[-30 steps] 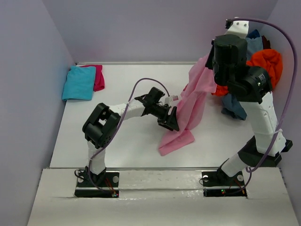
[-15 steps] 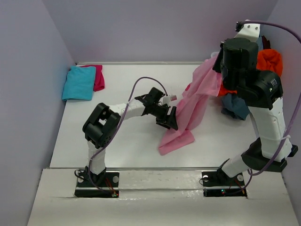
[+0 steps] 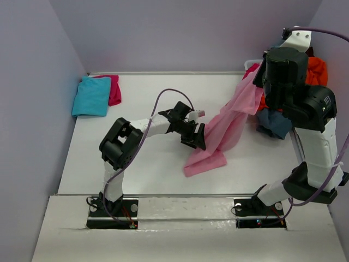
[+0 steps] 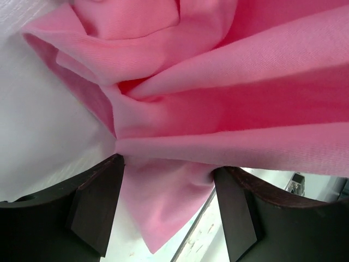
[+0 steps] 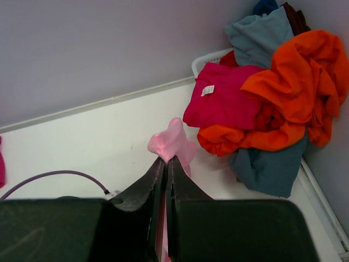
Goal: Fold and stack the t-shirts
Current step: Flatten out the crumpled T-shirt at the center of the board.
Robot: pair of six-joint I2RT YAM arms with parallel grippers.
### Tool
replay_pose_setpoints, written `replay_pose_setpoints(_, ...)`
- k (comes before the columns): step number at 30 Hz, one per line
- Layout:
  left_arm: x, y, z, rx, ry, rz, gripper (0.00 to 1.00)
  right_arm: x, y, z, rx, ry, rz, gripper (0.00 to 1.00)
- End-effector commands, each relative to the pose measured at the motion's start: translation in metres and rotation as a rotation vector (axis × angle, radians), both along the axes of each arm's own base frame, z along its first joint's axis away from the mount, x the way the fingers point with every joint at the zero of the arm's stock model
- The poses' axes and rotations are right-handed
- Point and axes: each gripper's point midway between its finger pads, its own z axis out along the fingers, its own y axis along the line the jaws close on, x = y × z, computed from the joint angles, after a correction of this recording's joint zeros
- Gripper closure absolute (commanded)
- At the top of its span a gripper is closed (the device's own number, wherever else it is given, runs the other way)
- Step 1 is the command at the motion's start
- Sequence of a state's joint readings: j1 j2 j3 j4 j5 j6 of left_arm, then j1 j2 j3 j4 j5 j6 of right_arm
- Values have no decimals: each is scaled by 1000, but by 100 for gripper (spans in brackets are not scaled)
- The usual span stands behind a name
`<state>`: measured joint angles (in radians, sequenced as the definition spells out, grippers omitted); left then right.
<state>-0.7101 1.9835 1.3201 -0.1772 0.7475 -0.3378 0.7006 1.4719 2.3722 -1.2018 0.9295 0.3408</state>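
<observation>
Pink cloth, the light pink t-shirt (image 3: 228,126), now runs in a longer, flatter slant than a second ago. The right arm has swung further right, dragging the shirt's upper end toward the far right corner, while its lower end still lies crumpled on the white table (image 3: 147,164) near the middle. The right gripper (image 5: 165,160) stays clamped shut on a small tuft of that shirt. The left gripper (image 4: 168,166) has hardly shifted beside the shirt's lower part, and its jaws still stand wide, with folds bunched between the dark fingers (image 4: 95,210) and not pinched. The folded turquoise t-shirt (image 3: 91,96) and the magenta t-shirt (image 3: 114,90) under it have not moved from the far left corner. From above, the right arm's bulk hides its own fingers and much of the pile (orange t-shirt (image 5: 305,71), grey-blue t-shirt (image 5: 267,161)). The left wrist view is about half filled with pink, and the white table and dark fingers show there too.
</observation>
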Motion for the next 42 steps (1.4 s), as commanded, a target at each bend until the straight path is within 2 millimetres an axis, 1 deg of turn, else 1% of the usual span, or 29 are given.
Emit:
replay_pose_setpoints(1,16,-3,14,-10,-74,12,24,-14,-21,17,56,-68,-63,93)
replay_pose_setpoints(3,18,-3,15,-10,-85,19,24,-15,-22,17,56,-67,-65,93)
replay_pose_setpoints(4,23,-1,15,-9,-89,30,24,-15,-22,17,56,-67,-65,93)
replay_pose_setpoints(7,23,-1,7,-4,-77,31,24,-15,-22,17,59,-68,-64,93)
replay_pose_setpoints(10,17,-6,5,-34,-36,11,26,-15,-22,17,59,-68,-62,93)
replay_pose_setpoints(13,15,-13,7,-87,-15,-9,27,-14,-21,16,56,-65,-62,93)
replay_pose_setpoints(14,11,-15,9,-108,4,-29,27,-14,-21,16,57,-66,-62,93)
replay_pose_setpoints(17,10,-20,13,-140,20,-53,29,-14,-20,18,58,-70,-60,93)
replay_pose_setpoints(18,6,-25,18,-156,21,-74,32,-13,-20,17,53,-67,-59,93)
replay_pose_setpoints(20,7,-26,22,-164,12,-75,37,-12,-19,17,51,-67,-61,93)
replay_pose_setpoints(21,8,-27,28,-169,-1,-74,47,-13,-20,17,51,-67,-61,93)
replay_pose_setpoints(22,8,-26,31,-171,-5,-71,53,-11,-18,15,46,-61,-61,93)
replay_pose_setpoints(23,10,-26,33,-168,-16,-65,62,-11,-18,14,46,-59,-59,93)
replay_pose_setpoints(24,11,-25,35,-164,-27,-63,65,-10,-17,13,48,-59,-58,93)
replay_pose_setpoints(26,13,-21,42,-146,-64,-49,67,-7,-14,9,42,-50,-54,93)
replay_pose_setpoints(27,13,-19,49,-142,-80,-44,72,-7,-13,8,43,-47,-50,93)
replay_pose_setpoints(29,17,-16,53,-125,-118,-25,73,-3,-8,3,39,-34,-40,93)
replay_pose_setpoints(31,21,-10,69,-110,-168,9,83,0,-4,0,40,-24,-33,93)
replay_pose_setpoints(32,24,-8,73,-97,-189,25,85,0,-3,0,42,-24,-29,93)
replay_pose_setpoints(33,31,-4,74,-69,-225,60,91,2,-1,-3,38,-17,-26,93)
replay_pose_setpoints(34,33,1,84,-54,-250,82,94,2,-1,-2,39,-18,-24,93)
replay_pose_setpoints(36,53,17,90,16,-337,184,94,3,0,-3,40,-17,-21,93)
replay_pose_setpoints(37,57,24,94,42,-366,213,94,4,1,-4,39,-14,-20,93)
replay_pose_setpoints(38,63,30,103,57,-407,252,94,4,2,-5,38,-12,-17,93)
replay_pose_setpoints(39,66,39,116,73,-448,288,94,5,3,-6,39,-8,-14,93)
replay_pose_setpoints(40,76,55,124,135,-508,353,94,6,6,-9,39,-4,-10,93)
replay_pose_setpoints(41,81,62,130,161,-540,385,94,7,7,-9,42,-3,-7,93)
replay_pose_setpoints(42,92,75,139,207,-594,448,94,8,9,-10,48,1,1,93)
